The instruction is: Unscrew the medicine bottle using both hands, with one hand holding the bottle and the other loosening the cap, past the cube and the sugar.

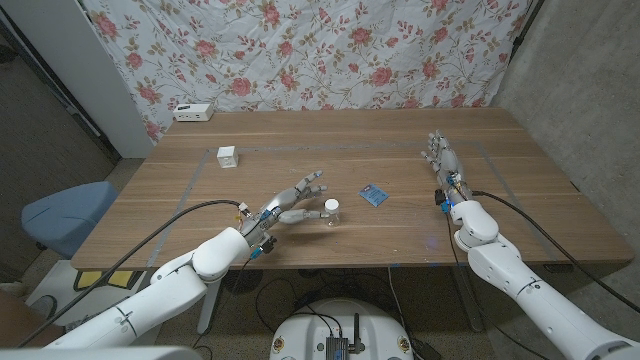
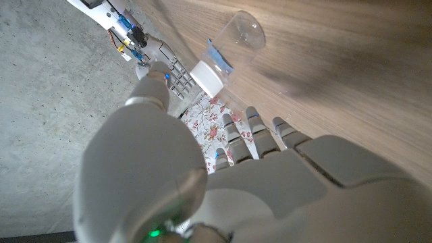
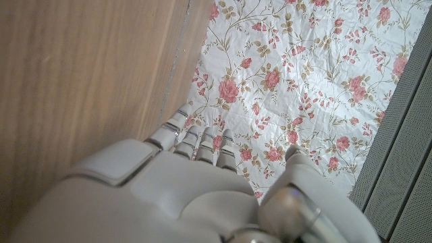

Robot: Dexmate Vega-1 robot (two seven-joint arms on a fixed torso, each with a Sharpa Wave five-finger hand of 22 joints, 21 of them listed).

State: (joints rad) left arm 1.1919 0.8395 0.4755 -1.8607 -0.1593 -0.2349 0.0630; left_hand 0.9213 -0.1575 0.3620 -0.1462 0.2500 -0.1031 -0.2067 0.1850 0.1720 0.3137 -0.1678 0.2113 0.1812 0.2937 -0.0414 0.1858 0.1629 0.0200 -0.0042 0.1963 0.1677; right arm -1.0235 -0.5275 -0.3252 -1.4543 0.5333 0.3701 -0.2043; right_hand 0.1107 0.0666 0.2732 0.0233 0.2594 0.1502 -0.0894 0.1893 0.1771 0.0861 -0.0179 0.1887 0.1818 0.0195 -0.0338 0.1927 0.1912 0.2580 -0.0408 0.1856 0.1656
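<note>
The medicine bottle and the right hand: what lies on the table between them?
In the head view, a small blue sugar packet lies between the medicine bottle and the right hand; the remaining table there is bare wood.

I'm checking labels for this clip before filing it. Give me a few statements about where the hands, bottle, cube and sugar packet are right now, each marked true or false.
1. The left hand is open, fingers spread beside the medicine bottle. True.
2. The bottle's white cap is off and lying on the table. False: the cap sits on the bottle.
3. The right hand grips the bottle. False: it is far off, near the table's right side, holding nothing.
4. The white cube stands farther back on the table than the bottle, toward the robot's left. True.
5. The blue sugar packet lies on top of the cube. False: it lies on the table just right of the bottle.
</note>
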